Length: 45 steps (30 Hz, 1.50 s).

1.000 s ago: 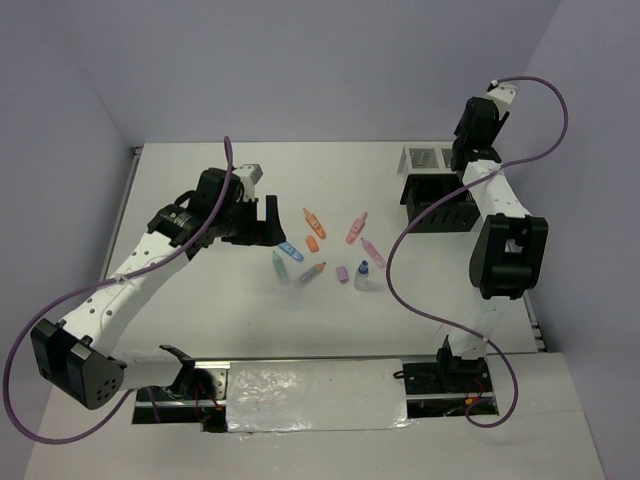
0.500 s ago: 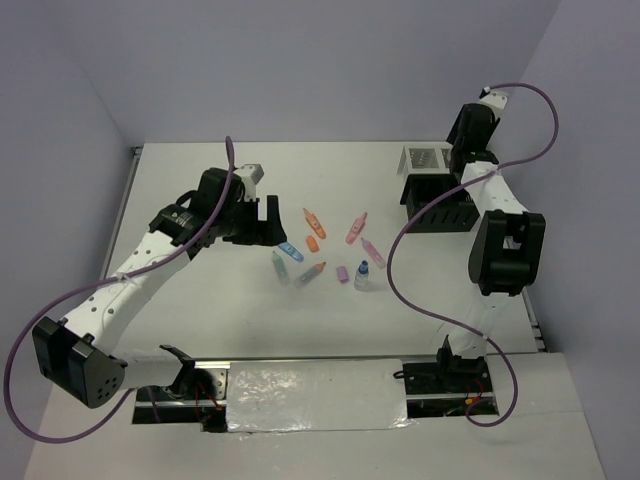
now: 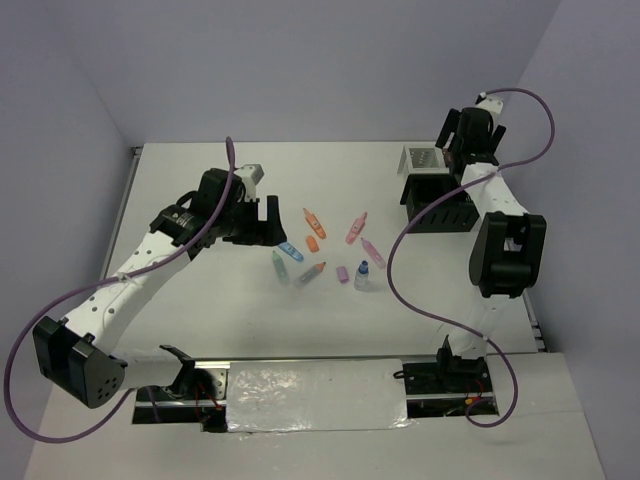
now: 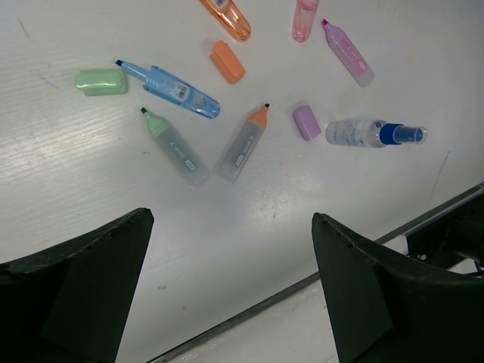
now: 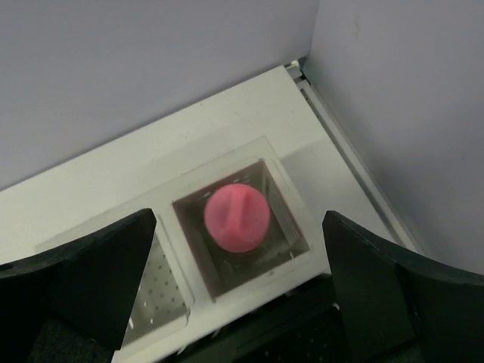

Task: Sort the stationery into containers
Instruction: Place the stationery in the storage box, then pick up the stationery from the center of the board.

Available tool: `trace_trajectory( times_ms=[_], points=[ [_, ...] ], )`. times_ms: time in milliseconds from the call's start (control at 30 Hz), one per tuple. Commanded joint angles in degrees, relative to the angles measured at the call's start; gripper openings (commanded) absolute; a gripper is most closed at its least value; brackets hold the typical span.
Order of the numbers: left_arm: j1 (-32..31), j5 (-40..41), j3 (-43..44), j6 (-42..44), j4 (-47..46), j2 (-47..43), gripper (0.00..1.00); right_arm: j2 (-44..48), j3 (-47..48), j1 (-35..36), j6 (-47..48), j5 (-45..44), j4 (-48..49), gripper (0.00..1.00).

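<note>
Several markers, loose caps and a blue-capped bottle (image 3: pixel 362 276) lie scattered mid-table. My left gripper (image 3: pixel 262 222) hovers open just left of them. In the left wrist view a blue marker (image 4: pixel 170 82), a green marker (image 4: pixel 175 147), an orange-tipped marker (image 4: pixel 243 142), a purple block (image 4: pixel 306 122) and the bottle (image 4: pixel 374 133) lie beyond the open left gripper (image 4: pixel 231 219). My right gripper (image 5: pixel 238 219) is open above the white mesh tray (image 5: pixel 180 257). A round pink piece (image 5: pixel 237 217) sits in the tray's right cell, free of both fingers. The other cell looks bare.
The white tray (image 3: pixel 423 158) stands at the back right, with the black slatted organiser (image 3: pixel 440 205) right in front of it. The right wall and the table's far edge are close behind the tray. A purple cable loops from each arm.
My right gripper has opened and let go of the pink piece, which now rests in the tray cell. Its wrist shifted slightly left. The left arm has not moved.
</note>
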<state>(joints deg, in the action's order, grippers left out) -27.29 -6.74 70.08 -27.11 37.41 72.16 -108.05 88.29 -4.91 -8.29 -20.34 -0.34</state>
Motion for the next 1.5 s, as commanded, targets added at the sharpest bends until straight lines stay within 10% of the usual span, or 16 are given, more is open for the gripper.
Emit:
trace_trajectory(
  times_ms=[0, 233, 500, 1467],
  points=[
    [-0.22, 4.6, 2.42, -0.13, 0.38, 0.0, 0.99, 8.28, 3.73, 1.74, -1.02, 3.71, -4.3, 1.0],
    [4.5, 19.03, 7.86, -9.35, 8.9, 4.04, 0.99, 21.2, -1.18, 19.03, -2.78, 11.2, -23.18, 1.0],
    [11.2, 14.57, 8.05, -7.08, 7.86, 4.13, 0.99, 31.75, -20.07, 43.3, -15.77, 4.54, -32.25, 0.97],
    [11.29, 9.03, 1.37, -4.53, 6.01, 2.9, 0.99, 30.09, -32.39, 46.39, -19.66, 6.63, -36.23, 0.56]
  ],
)
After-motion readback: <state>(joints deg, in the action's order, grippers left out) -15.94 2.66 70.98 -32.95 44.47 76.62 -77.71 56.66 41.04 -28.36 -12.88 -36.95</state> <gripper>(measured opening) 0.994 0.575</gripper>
